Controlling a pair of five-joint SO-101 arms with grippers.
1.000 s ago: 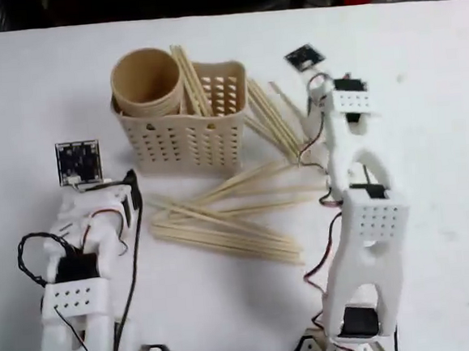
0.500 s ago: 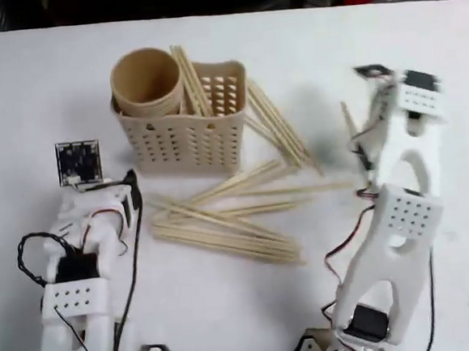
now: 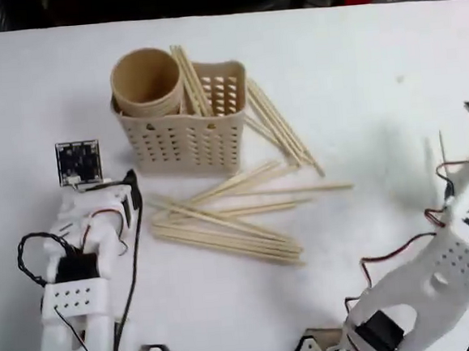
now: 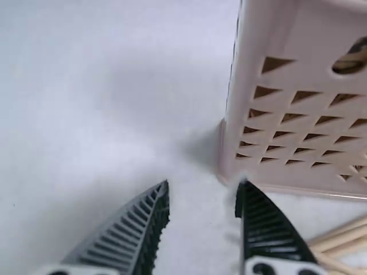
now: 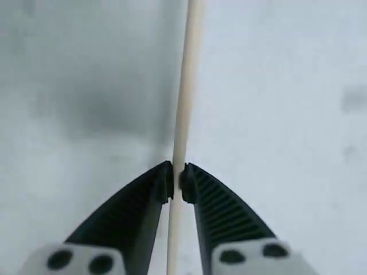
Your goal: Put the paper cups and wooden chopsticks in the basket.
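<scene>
Chopsticks point(image 3: 223, 240) litter the worktop point(image 3: 356, 68) beside the basket point(image 3: 187, 138). My right claw point(image 5: 177, 173) clamps one stick point(image 5: 189, 86). My left claw point(image 4: 203, 188) gapes near the basket's wall.

I read the left gripper point(image 4: 203, 186) parted above the white table point(image 4: 86, 86), one fingertip near the basket point(image 4: 298, 114) corner; chopsticks point(image 4: 339, 236) beside it.

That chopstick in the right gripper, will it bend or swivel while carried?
The chopstick looks thin and straight, so it is probably stiff and light. The right gripper pinches it at one narrow spot, with a long length beyond the tips, so it may pivot or slip.
</scene>
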